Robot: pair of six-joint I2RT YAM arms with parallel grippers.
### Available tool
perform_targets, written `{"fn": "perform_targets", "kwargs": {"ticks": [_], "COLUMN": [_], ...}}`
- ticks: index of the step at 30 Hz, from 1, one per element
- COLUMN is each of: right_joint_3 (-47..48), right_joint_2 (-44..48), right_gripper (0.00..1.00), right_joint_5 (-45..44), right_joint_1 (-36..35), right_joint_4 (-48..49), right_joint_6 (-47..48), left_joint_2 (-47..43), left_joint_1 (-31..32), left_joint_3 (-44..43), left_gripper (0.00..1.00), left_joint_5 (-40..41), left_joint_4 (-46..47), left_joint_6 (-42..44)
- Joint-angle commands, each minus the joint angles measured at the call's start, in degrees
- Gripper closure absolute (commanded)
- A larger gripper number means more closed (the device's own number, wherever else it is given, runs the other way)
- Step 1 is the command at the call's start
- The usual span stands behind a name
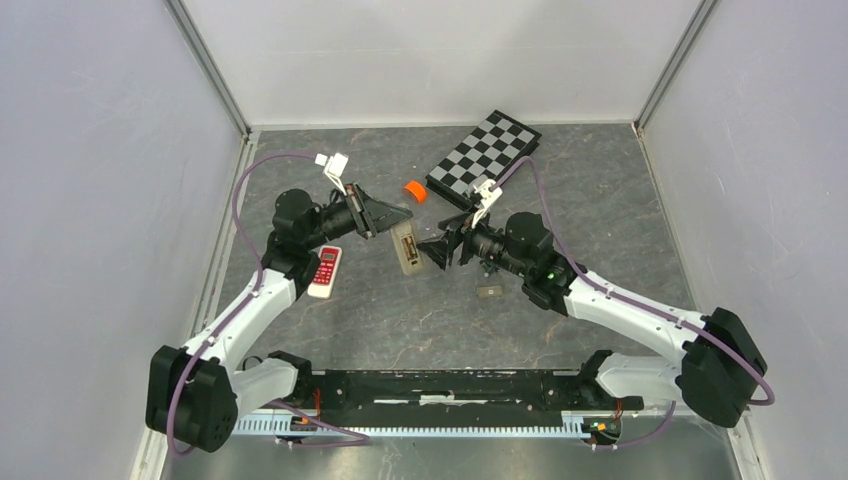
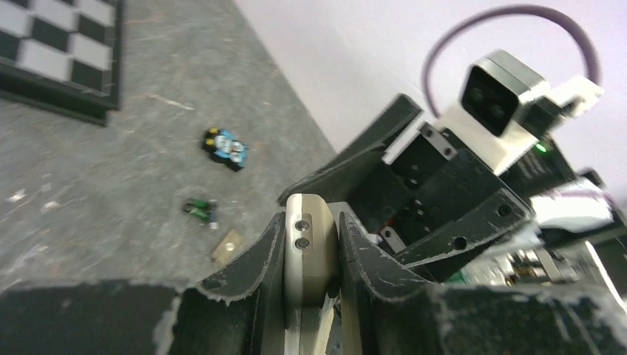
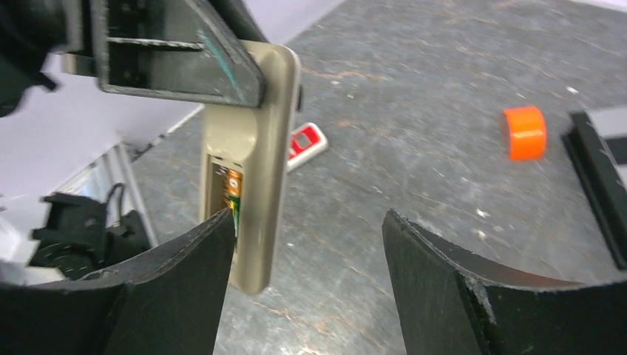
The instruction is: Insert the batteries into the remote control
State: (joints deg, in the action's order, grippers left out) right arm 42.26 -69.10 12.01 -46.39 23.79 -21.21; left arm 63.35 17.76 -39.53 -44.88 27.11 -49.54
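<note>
Right wrist view: left hand pinches the beige remote control by one end, back side facing the right hand; battery compartment uncovered; a coppery battery sits inside it, with a green tint just below. Right hand spread wide, nothing between its fingers; the tip of one finger is at the edge of the open compartment, contact not certain. Left wrist view: both left fingers pressed against the remote's sides; a green-and-dark object lies loose on the tabletop, a small tan plate just beside it, a blue-and-black gadget near. Top view: both hands meet mid-tabletop; red-and-white remote lies beside the left arm; orange roll and checkerboard further back.
</note>
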Motion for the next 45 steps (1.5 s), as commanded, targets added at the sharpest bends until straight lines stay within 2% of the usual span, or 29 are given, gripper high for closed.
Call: {"fn": "perform_targets", "kwargs": {"ticks": [1,4,6,8,11,13,15,25,35,42,45], "right_joint_3": [3.0,3.6,3.9,3.9,2.4,1.0,0.0,0.3,-1.2,-2.4,-2.8], "right_joint_2": [2.0,1.3,-0.2,-2.0,-4.6,-5.8,-7.0,-15.2,-16.3,-16.1,-15.7], "right_gripper": [0.24,0.26,0.28,0.32,0.42,0.48,0.51,0.52,0.80,0.84,0.84], "right_joint_5": [-14.4,-24.2,-29.6,-32.2,-33.5,-33.0,-32.5,-32.4,-31.4,-25.5,-25.7], "right_joint_1": [0.0,0.4,1.3,2.8,5.4,6.7,7.0,7.2,7.2,7.2,7.2], "right_joint_4": [-10.8,-21.1,-28.4,-33.6,-36.5,-36.1,-35.0,-32.2,-31.5,-29.7,-29.6], "right_joint_6": [3.9,5.4,3.9,1.3,-4.4,-7.7,-10.2,-15.5,-13.2,-9.4,-8.8], "left_joint_2": [-3.3,-5.0,-5.8,-6.1,-6.1,-6.2,-6.4,-6.9,-6.5,-6.6,-6.6], "left_joint_1": [-0.1,-0.1,0.0,0.0,0.0,-0.1,0.0,0.0,0.0,0.0,0.0], "left_joint_3": [-2.5,-1.3,-0.3,0.4,0.8,1.0,1.1,1.4,1.5,1.4,1.5], "left_gripper": [0.98,0.98,0.98,0.98,0.98,0.98,0.98,0.98,0.98,0.98,0.98], "left_joint_5": [14.2,22.2,23.9,24.4,24.4,24.3,24.0,23.6,23.8,23.7,23.8], "left_joint_4": [-14.4,-19.1,-19.1,-18.7,-18.6,-18.6,-18.7,-18.9,-18.9,-18.9,-19.0], "left_joint_6": [8.2,9.4,9.0,8.6,8.2,8.3,8.7,9.1,9.5,9.4,9.5]}}
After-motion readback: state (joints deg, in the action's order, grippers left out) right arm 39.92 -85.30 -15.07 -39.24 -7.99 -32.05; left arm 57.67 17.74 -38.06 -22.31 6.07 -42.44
